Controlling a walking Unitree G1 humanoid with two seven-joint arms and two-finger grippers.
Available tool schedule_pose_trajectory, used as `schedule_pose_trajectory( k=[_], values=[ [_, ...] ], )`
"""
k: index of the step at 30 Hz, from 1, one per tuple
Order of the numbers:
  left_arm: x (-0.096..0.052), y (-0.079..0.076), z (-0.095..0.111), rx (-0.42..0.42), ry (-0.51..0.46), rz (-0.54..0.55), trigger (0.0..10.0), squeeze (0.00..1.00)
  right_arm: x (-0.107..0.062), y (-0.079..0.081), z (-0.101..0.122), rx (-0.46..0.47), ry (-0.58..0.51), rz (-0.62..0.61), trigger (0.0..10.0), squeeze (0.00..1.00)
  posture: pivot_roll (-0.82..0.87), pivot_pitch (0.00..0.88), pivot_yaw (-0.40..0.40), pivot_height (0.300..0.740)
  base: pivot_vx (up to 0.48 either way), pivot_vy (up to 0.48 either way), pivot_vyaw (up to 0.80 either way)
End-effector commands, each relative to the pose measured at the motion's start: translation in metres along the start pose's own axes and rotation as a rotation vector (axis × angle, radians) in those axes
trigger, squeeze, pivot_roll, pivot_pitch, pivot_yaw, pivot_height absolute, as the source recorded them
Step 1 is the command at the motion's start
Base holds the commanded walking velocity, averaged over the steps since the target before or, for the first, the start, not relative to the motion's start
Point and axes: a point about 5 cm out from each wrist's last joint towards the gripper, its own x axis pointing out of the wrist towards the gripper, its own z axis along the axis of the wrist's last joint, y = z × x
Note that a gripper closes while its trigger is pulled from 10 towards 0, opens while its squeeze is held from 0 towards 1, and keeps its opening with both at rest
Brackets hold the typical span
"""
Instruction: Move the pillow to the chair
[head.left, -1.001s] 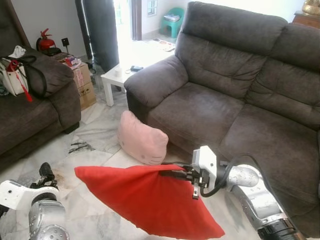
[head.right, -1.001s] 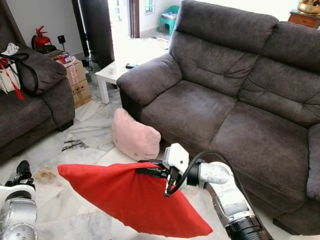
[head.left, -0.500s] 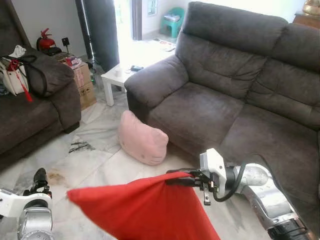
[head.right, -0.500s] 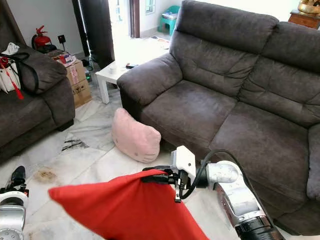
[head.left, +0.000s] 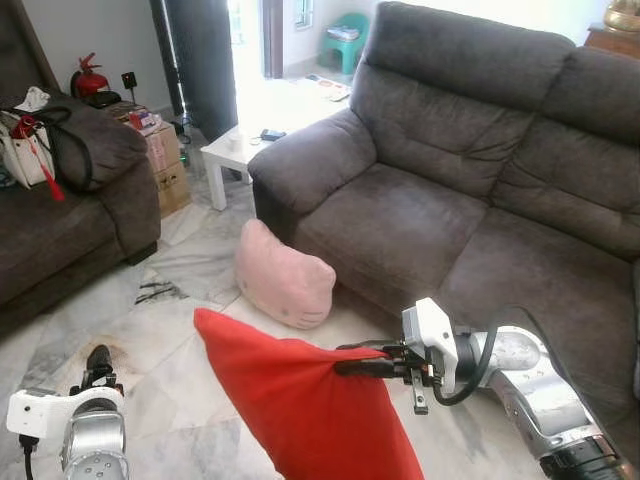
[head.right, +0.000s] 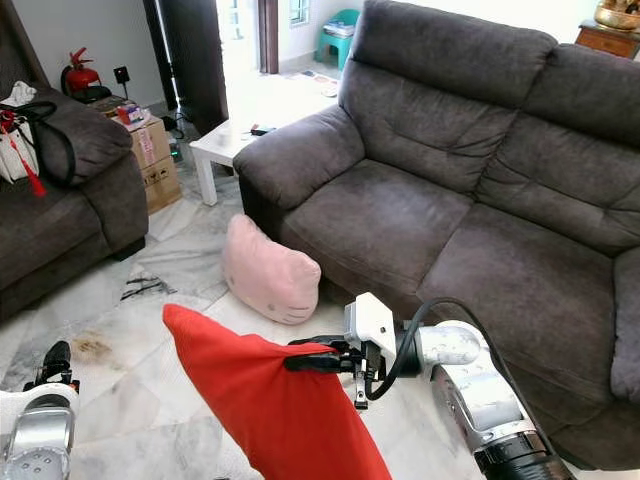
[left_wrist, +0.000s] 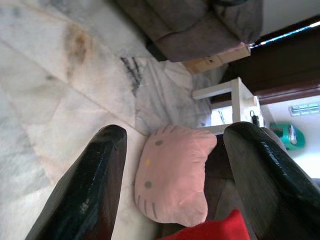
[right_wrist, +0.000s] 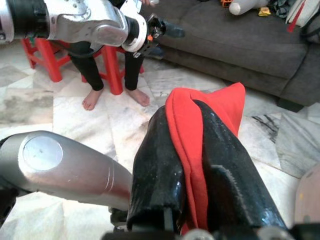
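My right gripper (head.left: 350, 358) is shut on one corner of a red pillow (head.left: 300, 410), which hangs from it above the marble floor, its far corner pointing up and left. Red cloth (right_wrist: 192, 150) is pinched between the two black fingers in the right wrist view. The gripper is in front of the dark grey sofa (head.left: 450, 200), short of its seat edge. A pink cat-face pillow (head.left: 283, 288) lies on the floor against the sofa front. Low at the left, my left gripper (left_wrist: 175, 131) is open and holds nothing.
A dark armchair (head.left: 60, 210) with a white bag (head.left: 30, 150) stands at the left. Cardboard boxes (head.left: 165, 165) and a white low table (head.left: 235, 150) stand between it and the sofa. A person's legs (right_wrist: 105, 70) and red stools are to my left, beyond my left arm.
The red pillow has swung: its loose end moved right and up, so it now hangs steeper under the right gripper. The left arm shifted slightly down.
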Motion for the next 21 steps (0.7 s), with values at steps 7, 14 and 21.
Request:
schedule_pose_trajectory(
  k=[7,14,21],
  values=[
    [0.014,0.004,0.014,-0.068,-0.019,-0.022,10.0,0.0,-0.004,0.003,0.023,-0.076,-0.065,0.066,10.0,0.0,0.09,0.0,-0.061,0.74,0.0,0.0,0.0],
    [0.022,-0.001,0.007,-0.153,0.013,-0.042,10.0,0.0,-0.006,0.006,0.023,-0.068,-0.049,0.096,10.0,0.0,0.08,0.0,-0.066,0.74,0.0,0.0,0.0],
    [0.029,-0.01,-0.023,-0.144,0.147,-0.048,10.0,0.0,-0.005,0.007,0.022,-0.065,-0.033,0.114,10.0,0.0,0.08,0.0,-0.075,0.74,0.0,0.0,0.0]
  ],
)
